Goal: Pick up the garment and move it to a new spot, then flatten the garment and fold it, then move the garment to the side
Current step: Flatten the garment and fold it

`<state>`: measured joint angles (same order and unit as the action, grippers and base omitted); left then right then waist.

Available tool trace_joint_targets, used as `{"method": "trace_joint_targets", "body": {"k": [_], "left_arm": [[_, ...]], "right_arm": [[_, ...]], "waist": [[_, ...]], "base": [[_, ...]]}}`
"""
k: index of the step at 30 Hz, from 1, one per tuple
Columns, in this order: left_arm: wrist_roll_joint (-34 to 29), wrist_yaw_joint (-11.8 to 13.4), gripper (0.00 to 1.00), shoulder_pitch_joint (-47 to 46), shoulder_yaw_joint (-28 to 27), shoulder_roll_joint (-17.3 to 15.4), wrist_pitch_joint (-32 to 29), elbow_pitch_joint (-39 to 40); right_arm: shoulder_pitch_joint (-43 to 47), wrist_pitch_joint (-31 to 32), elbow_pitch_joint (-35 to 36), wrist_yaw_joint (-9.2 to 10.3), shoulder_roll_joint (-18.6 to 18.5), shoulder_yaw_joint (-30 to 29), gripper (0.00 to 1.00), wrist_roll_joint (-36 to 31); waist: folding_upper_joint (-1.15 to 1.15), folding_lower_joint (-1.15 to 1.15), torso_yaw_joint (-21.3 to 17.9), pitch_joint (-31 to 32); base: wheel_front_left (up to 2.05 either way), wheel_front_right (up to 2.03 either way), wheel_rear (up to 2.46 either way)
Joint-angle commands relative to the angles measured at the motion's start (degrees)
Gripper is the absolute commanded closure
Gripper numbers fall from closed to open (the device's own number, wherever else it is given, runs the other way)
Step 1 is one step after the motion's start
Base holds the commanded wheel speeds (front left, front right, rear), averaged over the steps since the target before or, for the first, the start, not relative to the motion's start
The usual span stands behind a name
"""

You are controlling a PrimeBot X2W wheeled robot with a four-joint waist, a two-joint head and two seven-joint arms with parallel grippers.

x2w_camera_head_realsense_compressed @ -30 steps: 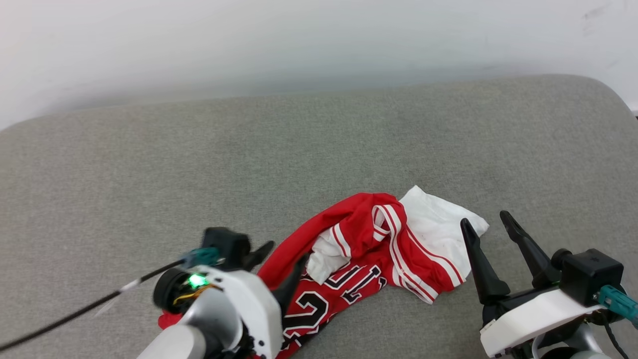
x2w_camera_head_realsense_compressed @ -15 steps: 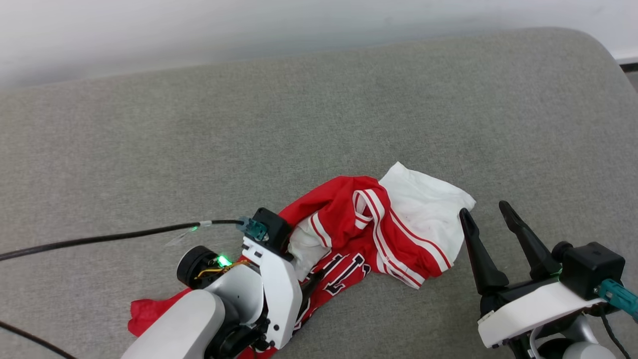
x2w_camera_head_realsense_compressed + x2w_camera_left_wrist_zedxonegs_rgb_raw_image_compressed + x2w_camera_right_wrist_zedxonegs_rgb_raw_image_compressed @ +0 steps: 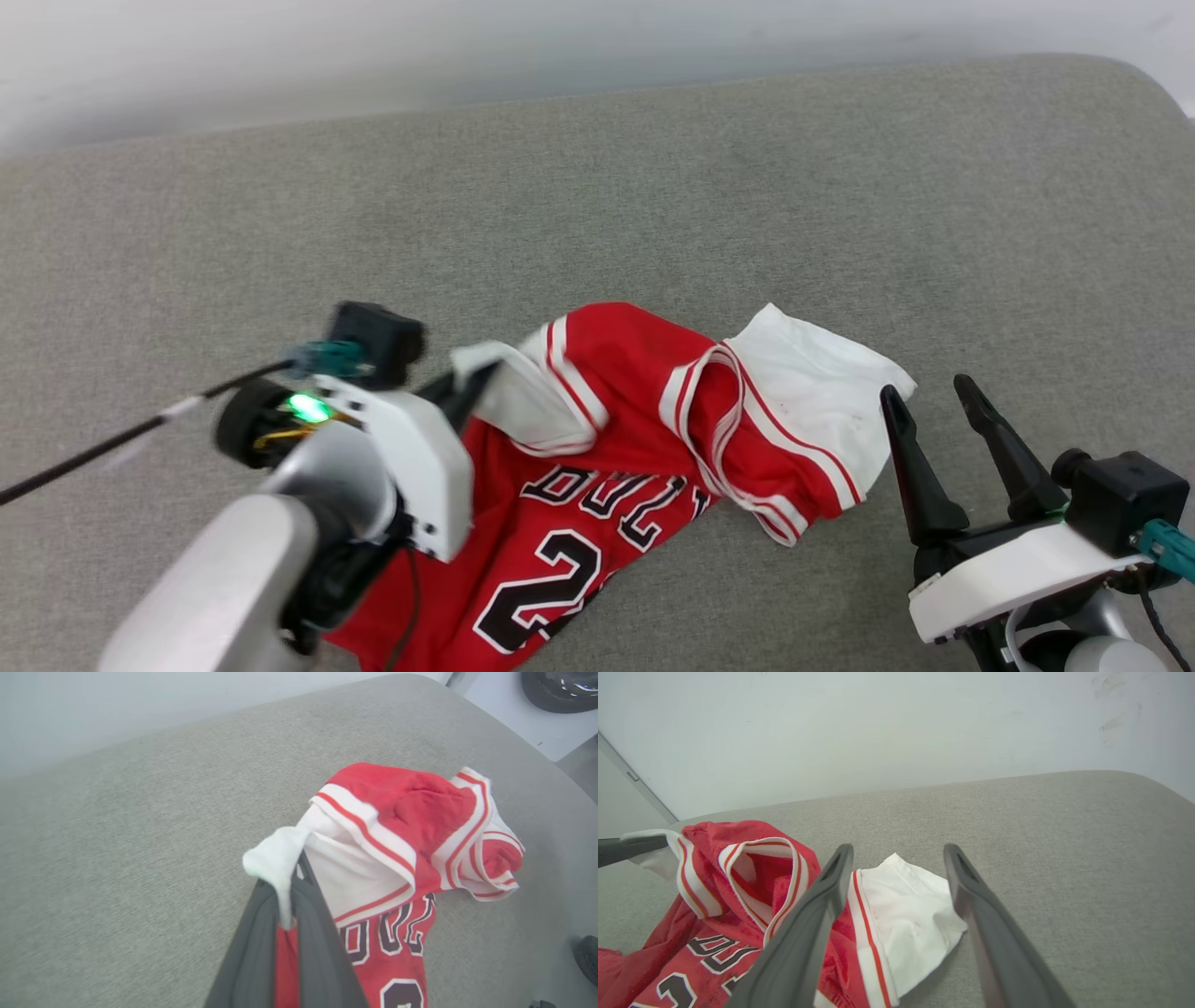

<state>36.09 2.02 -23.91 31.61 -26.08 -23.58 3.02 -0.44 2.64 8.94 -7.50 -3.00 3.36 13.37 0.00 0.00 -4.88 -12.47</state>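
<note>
Garment (image 3: 597, 448): crumpled red-and-white jersey T-shirt | pickup step | left gripper (image 3: 471, 385) pinches its nine-o'clock sleeve (image 3: 518, 401) | right gripper (image 3: 924, 386) agape, empty | next: release the sleeve.

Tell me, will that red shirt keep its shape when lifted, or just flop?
Probably floppy: the garment drapes in folds from the white sleeve pinched in the left gripper. It looks light, since that small pinch holds the sleeve up. It may drag rather than slide, as the rest lies on the grey fabric surface.
</note>
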Motion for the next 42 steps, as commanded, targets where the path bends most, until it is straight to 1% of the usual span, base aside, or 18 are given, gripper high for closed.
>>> {"method": "trace_joint_targets", "body": {"k": [1, 5, 7, 9, 11, 13, 18, 19, 20, 21, 22, 28, 33, 36, 39, 42], "left_arm": [[0.4, 1.9, 1.0, 1.4, -2.6, -1.5, 1.1, 1.5], [2.3, 5.5, 1.0, 3.6, -8.4, -4.4, 2.1, 2.2], [3.4, 6.7, 1.0, 4.7, -11.1, -5.7, 2.9, 0.9], [5.1, 7.5, 1.0, 5.9, -13.2, -5.8, 3.6, -1.2], [6.8, 7.5, 1.0, 6.6, -15.0, -5.7, 4.5, -4.0], [8.1, 6.9, 1.0, 7.2, -15.9, -5.2, 5.3, -7.5], [10.4, 4.2, 1.0, 6.7, -15.7, -2.8, 7.3, -15.1], [10.4, 3.8, 0.93, 6.3, -15.5, -2.4, 7.9, -16.0], [10.6, 3.4, 0.6, 6.1, -15.4, -1.9, 8.4, -16.7], [10.7, 3.1, 0.1, 6.0, -15.4, -1.4, 9.1, -17.4], [10.6, 2.8, 0.0, 6.0, -15.4, -1.0, 10.0, -18.0], [7.9, 2.4, 0.0, 7.6, -16.3, 0.1, 19.0, -17.4], [3.5, 4.2, 0.0, 10.3, -16.3, 0.2, 27.2, -14.0], [0.8, 5.5, 0.0, 12.4, -15.7, 0.0, 30.8, -10.9], [-1.7, 7.2, 0.0, 14.6, -15.2, -0.6, 33.0, -7.1], [-3.6, 9.1, 0.0, 16.9, -14.9, -1.0, 34.1, -3.4]], "right_arm": [[-0.5, 0.1, -0.1, 0.02, 0.2, -0.1, 0.0, 0.2], [-0.9, 0.4, 0.2, 0.02, 0.2, -0.3, 0.0, 0.3], [-1.4, 0.5, 0.3, 0.02, 0.2, -0.5, 0.0, 0.1], [-1.8, 0.6, 0.3, 0.02, 0.2, -0.8, 0.0, 0.0], [-1.9, 0.6, 0.0, 0.02, 0.2, -1.2, 0.0, 0.0], [-2.1, 0.6, -0.2, 0.02, 0.2, -1.4, 0.0, 0.0], [-2.7, 0.2, -1.0, 0.02, 0.2, -2.1, 0.0, 0.0], [-2.7, 0.1, -1.1, 0.02, 0.2, -2.4, 0.0, -0.1], [-2.7, 0.0, -1.2, 0.02, 0.2, -2.7, 0.0, -0.2], [-2.7, -0.1, -1.3, 0.02, 0.2, -3.0, 0.0, -0.4], [-2.6, 0.0, -1.4, 0.02, 0.2, -3.4, 0.0, -0.4], [-1.8, 0.9, -1.1, 0.02, 0.2, -5.2, 0.0, -0.8], [-0.5, 3.2, -1.2, 0.02, 0.2, -6.9, 0.0, -0.5], [0.3, 6.5, -1.6, 0.02, 0.0, -8.0, 0.0, 0.4], [0.9, 11.2, -2.7, 0.02, -1.4, -9.2, 0.0, 2.0], [0.8, 17.2, -4.5, 0.02, -3.1, -10.5, 0.0, 3.9]], "waist": [[0.0, 0.0, 0.6, 0.0], [0.0, 0.0, 1.2, -0.8], [0.0, 0.0, 1.2, -1.5], [0.0, 0.0, 1.2, -2.2], [0.0, 0.0, 1.1, -2.9], [0.0, 0.0, 1.0, -3.5], [0.0, 0.0, 0.8, -4.3], [0.0, 0.0, 0.9, -4.3], [0.0, 0.0, 0.9, -4.2], [0.0, 0.0, 1.0, -4.0], [0.0, 0.0, 1.0, -3.8], [0.0, 0.0, 1.3, -0.9], [0.0, 0.0, 1.6, 2.1], [0.0, 0.0, 1.9, 3.5], [0.0, 0.0, 2.4, 4.2], [0.0, 0.0, 3.0, 4.7]], "base": [[0.0, 0.0, 0.0], [0.0, 0.0, 0.0], [0.0, 0.0, 0.0], [0.0, 0.0, 0.0], [0.0, 0.0, 0.0], [0.0, 0.0, 0.0], [0.0, 0.0, 0.0], [0.0, 0.0, 0.0], [0.0, 0.0, 0.0], [0.0, 0.0, 0.0], [0.0, 0.0, 0.0], [0.0, 0.0, 0.0], [0.0, 0.0, 0.0], [0.0, 0.0, 0.0], [0.0, 0.0, 0.0], [0.0, 0.0, 0.0]]}}
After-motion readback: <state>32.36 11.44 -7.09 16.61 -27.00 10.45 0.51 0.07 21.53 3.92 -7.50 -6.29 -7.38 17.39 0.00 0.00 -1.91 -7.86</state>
